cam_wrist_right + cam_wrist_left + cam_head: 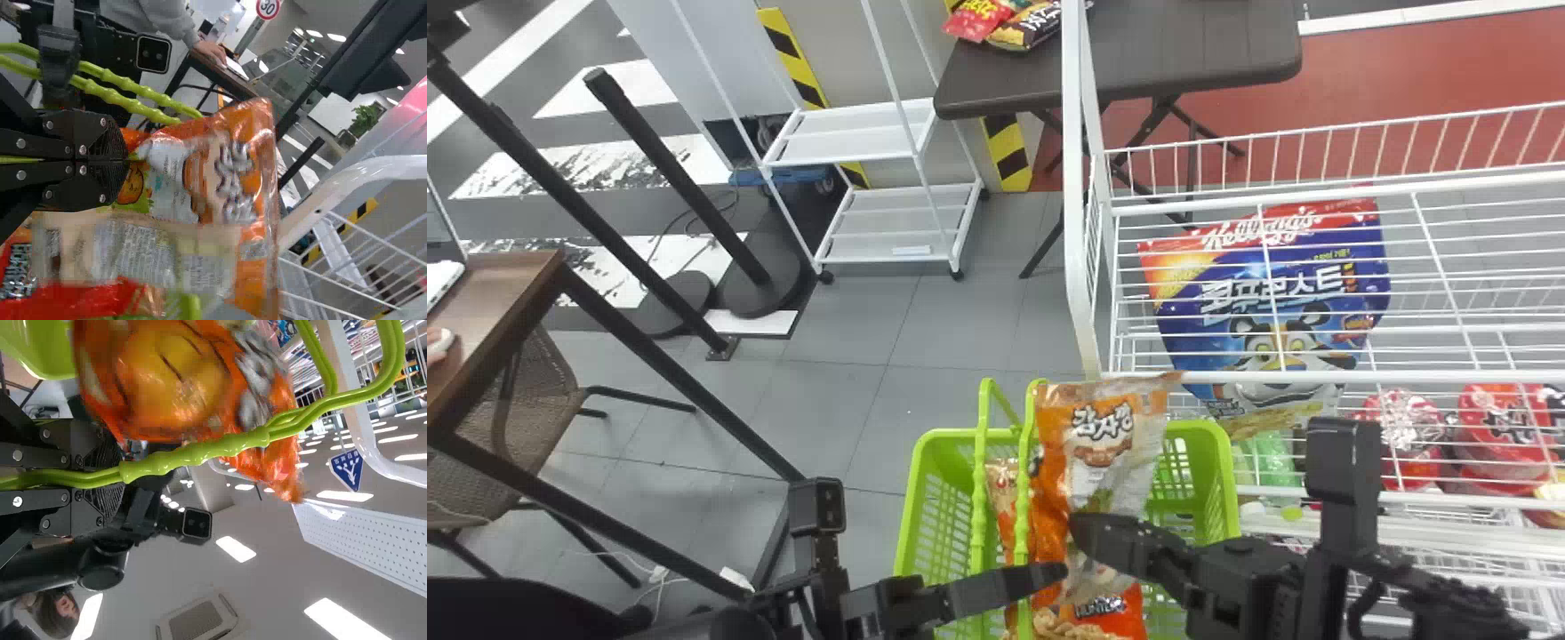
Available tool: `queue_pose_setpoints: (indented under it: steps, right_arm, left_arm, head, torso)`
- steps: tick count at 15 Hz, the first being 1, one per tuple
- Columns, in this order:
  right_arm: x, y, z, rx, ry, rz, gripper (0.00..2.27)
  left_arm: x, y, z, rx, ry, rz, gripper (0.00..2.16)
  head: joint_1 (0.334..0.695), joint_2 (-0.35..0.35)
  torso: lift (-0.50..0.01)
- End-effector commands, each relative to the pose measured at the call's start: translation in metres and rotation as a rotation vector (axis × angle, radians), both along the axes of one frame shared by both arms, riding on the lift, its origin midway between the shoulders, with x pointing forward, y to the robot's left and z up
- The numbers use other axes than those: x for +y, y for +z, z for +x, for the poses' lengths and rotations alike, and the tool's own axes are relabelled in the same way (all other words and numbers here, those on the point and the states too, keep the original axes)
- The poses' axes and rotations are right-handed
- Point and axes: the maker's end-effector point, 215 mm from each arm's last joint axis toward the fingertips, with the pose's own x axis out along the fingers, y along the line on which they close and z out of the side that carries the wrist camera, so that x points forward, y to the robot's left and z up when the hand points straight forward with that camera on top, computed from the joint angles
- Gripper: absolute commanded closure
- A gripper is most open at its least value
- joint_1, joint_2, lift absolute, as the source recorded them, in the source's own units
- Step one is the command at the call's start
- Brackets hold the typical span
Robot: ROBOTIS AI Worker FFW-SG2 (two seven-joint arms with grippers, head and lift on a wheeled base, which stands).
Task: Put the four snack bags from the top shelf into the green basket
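"Kellogg's" and "콘푸로스트" stand on the cereal bag (1272, 293). The orange bag (1107, 444) reads "감자깡", and "HUNTER" shows on the red bag (1112, 613) below it. A round sign (268, 8) bears the number 30. White lettering on the blue sign (347, 468) is too small to read for certain.

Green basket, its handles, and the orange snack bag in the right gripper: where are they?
Green basket (951, 436): head view, left part of far rim.
Handles (200, 451): left wrist view, ridged grip.
Orange snack bag (1100, 436): head view, upper front.
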Motion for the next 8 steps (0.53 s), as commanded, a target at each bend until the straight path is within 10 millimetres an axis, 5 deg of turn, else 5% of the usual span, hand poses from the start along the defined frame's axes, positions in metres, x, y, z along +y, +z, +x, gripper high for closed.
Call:
queue_pose_setpoints:
  steps: [1,4,5,6,8]
  right_arm:
    - [0.007,-0.017,-0.018,0.09,0.059,0.0,2.26]
    - [0.008,-0.035,-0.041,0.173,0.15,-0.059,2.17]
    - [0.005,-0.034,-0.041,0.169,0.152,-0.067,1.36]
    - [-0.001,-0.028,-0.037,0.144,0.142,-0.078,0.07]
    - [-0.018,-0.012,-0.031,0.105,0.116,-0.081,0.0]
  left_arm:
    - [-0.001,0.003,0.0,-0.002,-0.005,-0.012,2.15]
    - [0.0,0.004,0.001,-0.005,-0.003,-0.014,2.15]
    - [0.0,0.003,0.001,-0.004,-0.003,-0.014,2.15]
    - [0.0,0.003,0.001,-0.004,-0.003,-0.014,2.15]
    - [-0.001,0.003,0.001,-0.005,-0.004,-0.013,2.15]
  head:
    - [0.695,0.35]
    - [0.695,0.35]
    - [0.695,0.35]
    - [0.695,0.35]
    - [0.695,0.35]
  torso:
    - [0.0]
    - [0.0]
    - [0.0]
    - [0.0]
    - [0.0]
